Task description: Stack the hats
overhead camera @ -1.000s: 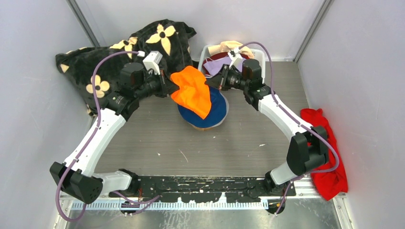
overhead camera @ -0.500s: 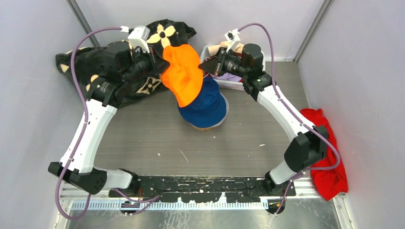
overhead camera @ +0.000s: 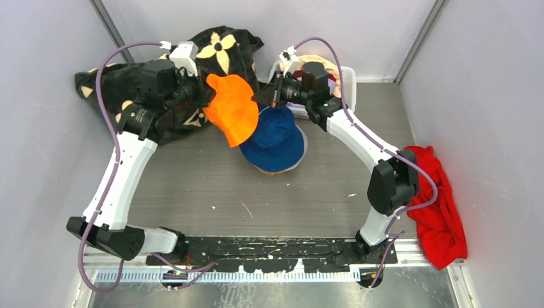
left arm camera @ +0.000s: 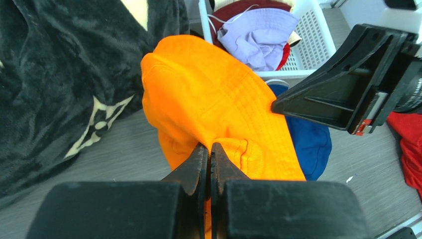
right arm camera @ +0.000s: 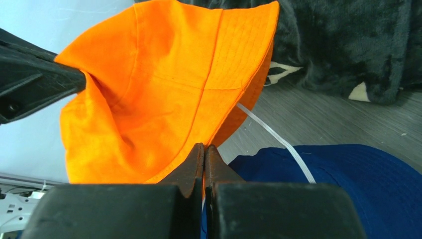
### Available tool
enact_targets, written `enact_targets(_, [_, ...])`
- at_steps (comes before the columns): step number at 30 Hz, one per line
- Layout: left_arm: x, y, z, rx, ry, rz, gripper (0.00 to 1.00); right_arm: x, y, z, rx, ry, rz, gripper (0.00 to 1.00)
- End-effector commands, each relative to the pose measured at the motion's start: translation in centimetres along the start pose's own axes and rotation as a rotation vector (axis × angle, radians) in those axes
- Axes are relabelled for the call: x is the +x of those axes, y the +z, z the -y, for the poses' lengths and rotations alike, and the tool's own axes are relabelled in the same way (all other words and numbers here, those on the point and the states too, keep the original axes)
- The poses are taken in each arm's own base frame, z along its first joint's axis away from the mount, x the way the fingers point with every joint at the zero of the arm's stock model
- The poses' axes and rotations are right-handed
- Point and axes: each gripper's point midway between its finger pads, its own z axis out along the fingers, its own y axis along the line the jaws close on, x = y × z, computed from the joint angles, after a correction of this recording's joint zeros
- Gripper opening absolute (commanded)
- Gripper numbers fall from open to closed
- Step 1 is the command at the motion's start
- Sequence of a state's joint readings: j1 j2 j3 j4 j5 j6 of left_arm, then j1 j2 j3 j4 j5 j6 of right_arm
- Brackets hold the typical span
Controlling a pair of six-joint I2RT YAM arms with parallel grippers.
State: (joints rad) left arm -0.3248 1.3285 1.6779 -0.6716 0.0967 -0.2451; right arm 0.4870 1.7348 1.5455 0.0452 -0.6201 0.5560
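The orange hat (overhead camera: 232, 109) hangs in the air between my two grippers, above and left of the blue hat (overhead camera: 277, 138). My left gripper (overhead camera: 208, 96) is shut on its crown, as the left wrist view (left arm camera: 209, 149) shows. My right gripper (overhead camera: 260, 97) is shut on the brim edge, seen in the right wrist view (right arm camera: 204, 148). The blue hat lies crown up on the table, with a pale brim edge (overhead camera: 272, 171) showing under it. The lilac hat (left arm camera: 259, 35) and maroon hat (left arm camera: 234, 10) lie in the white basket (left arm camera: 318, 40). A cream hat (overhead camera: 317, 62) lies there too.
The black flowered blanket (overhead camera: 128, 83) is heaped at the back left, under my left arm. The red cloth (overhead camera: 442, 212) lies along the right wall. Grey walls close in the table on three sides.
The orange hat has been lifted off the blue hat and carried left. The right gripper moved left from the basket and now holds the hat's brim edge.
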Motion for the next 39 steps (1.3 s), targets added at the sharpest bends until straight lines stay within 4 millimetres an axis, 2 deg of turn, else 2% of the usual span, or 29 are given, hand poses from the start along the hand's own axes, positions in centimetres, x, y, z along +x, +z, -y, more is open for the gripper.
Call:
enact_targets(1, [-1.4,1.2,0.3,0.031,0.016,0.06,0.0,-4.1,-0.7,-1.8,-0.027,-0.079,0.103,0.01])
enact_targets(6, [-0.6,3.6,1.5,0.109,-0.022,0.034,0.0,-5.1,-3.0,0.8,0.034,-0.065,0.138,0.01])
enact_targets(13, [-0.1,5.4,4.3,0.217,-0.048,0.006,0.0,-5.7,-7.5,4.4,0.123,-0.039,0.175,0.01])
enact_targets(15, [0.1,5.4,5.3,0.236,-0.04,0.001,0.06,-5.4,-8.9,5.3,0.151,-0.026,0.184,0.01])
enact_targets(17, [0.0,5.3,6.0,0.247,-0.034,0.006,0.21,-5.1,-10.2,5.2,0.17,-0.024,0.193,0.01])
enact_targets(19, [-0.2,4.8,6.7,0.26,-0.031,0.012,0.31,-4.4,-11.1,5.4,0.194,-0.016,0.185,0.01])
enact_targets(23, [-0.4,4.0,7.2,0.272,-0.033,0.018,0.44,-2.7,-12.6,5.4,0.232,-0.001,0.178,0.01])
enact_targets(31, [-0.2,2.7,8.1,0.306,-0.031,0.017,0.49,0.7,-14.1,5.9,0.279,0.043,0.143,0.01])
enact_targets(39, [-0.7,1.6,10.8,0.388,-0.018,0.026,0.52,2.5,-15.3,5.6,0.305,0.052,0.131,0.01])
